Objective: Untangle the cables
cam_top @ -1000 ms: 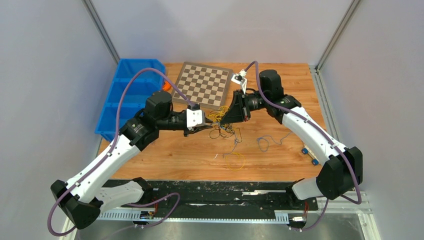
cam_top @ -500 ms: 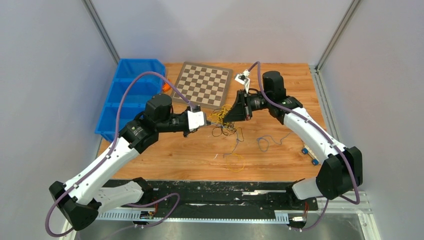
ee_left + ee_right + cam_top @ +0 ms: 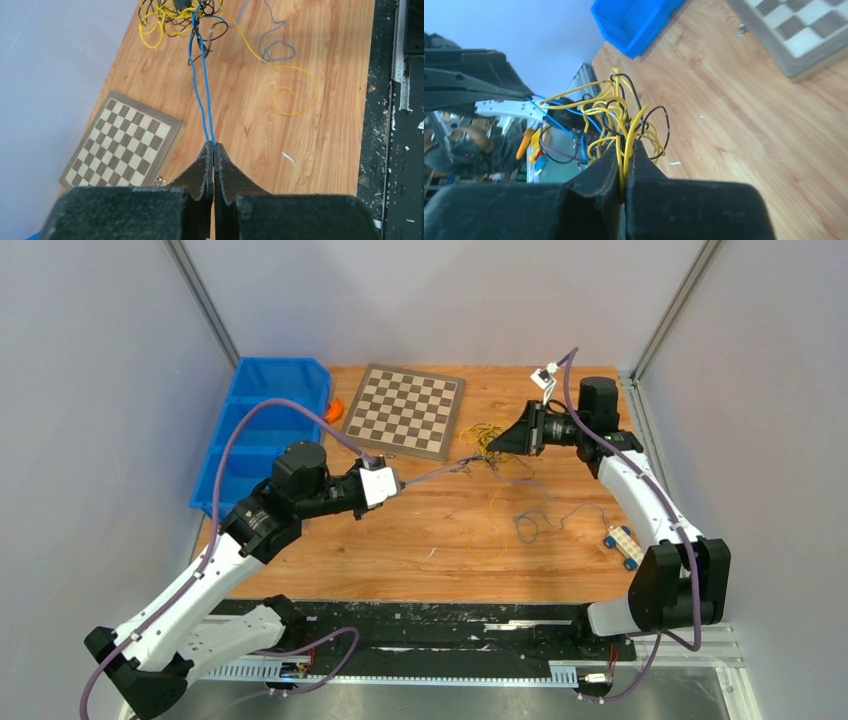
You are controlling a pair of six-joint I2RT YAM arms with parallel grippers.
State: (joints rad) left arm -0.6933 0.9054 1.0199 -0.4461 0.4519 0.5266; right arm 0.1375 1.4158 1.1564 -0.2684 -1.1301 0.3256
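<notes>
The cables form a wad (image 3: 486,438) of yellow, blue and black wires, lifted at the back middle of the table. My right gripper (image 3: 503,444) is shut on yellow strands of the wad (image 3: 616,112), which pass between its fingertips (image 3: 626,147). My left gripper (image 3: 402,483) is shut on a doubled blue wire (image 3: 202,100) that runs taut from its tips (image 3: 213,146) up into the wad (image 3: 175,15). A loose yellow wire (image 3: 296,95) and a blue-grey wire (image 3: 533,523) lie on the wood apart from the wad.
A chessboard (image 3: 405,410) lies at the back, left of the wad. Blue bins (image 3: 262,420) stand at the left edge with an orange object (image 3: 333,408) beside them. A small blue-and-white block (image 3: 622,543) sits at the right edge.
The grippers have pulled apart. The right one carried the wad back and to the right. The left one drew back left, and the blue wire now stretches between them.
</notes>
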